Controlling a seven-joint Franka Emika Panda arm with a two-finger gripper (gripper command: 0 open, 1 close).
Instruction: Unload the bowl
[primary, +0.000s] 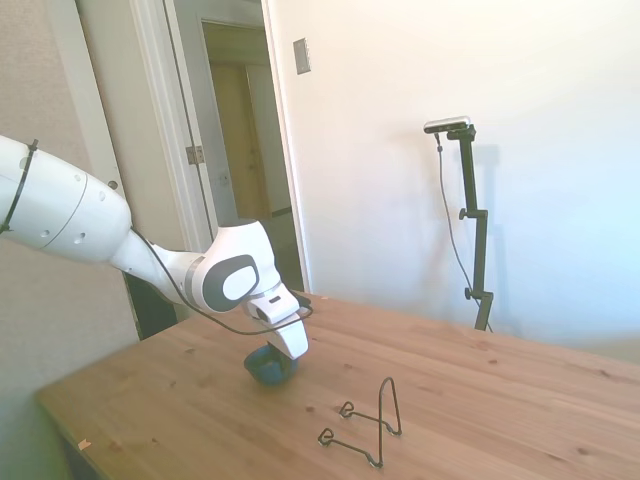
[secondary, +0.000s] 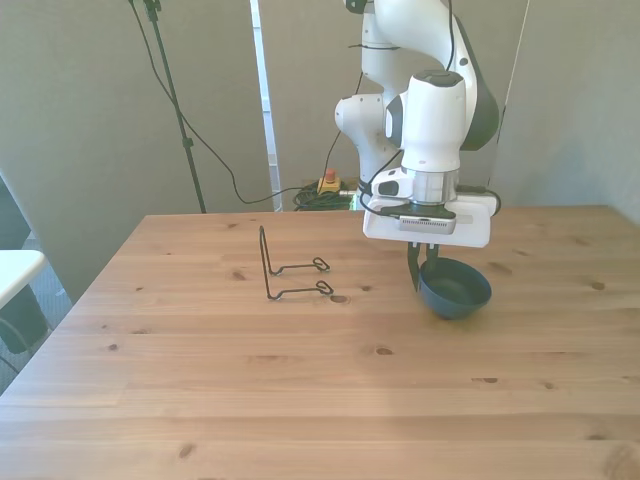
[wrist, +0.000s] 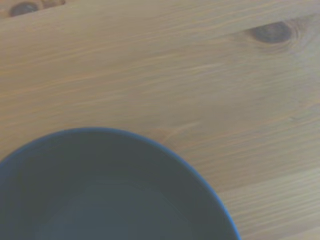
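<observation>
Bowl (secondary: 456, 289): teal-blue, nothing inside, upright on wooden bench (secondary: 300, 400), toward front view's right. No writing legible anywhere.
Gripper (secondary: 418, 272): directly above bowl's rim; a dark finger (secondary: 412, 268) reaches down beside rim; can't tell whether fingers grip it.
Wire rack (secondary: 285, 268): black, on bench, well apart from bowl.

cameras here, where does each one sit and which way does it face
Side view: off one side of the table, looking across; arm enters from picture's left, gripper at the bowl.
Front view: across the table, facing the robot; arm, gripper, bowl, rack.
Wrist view: looks down on bowl; no robot parts.
Shared: side and front both show bowl and rack.
</observation>
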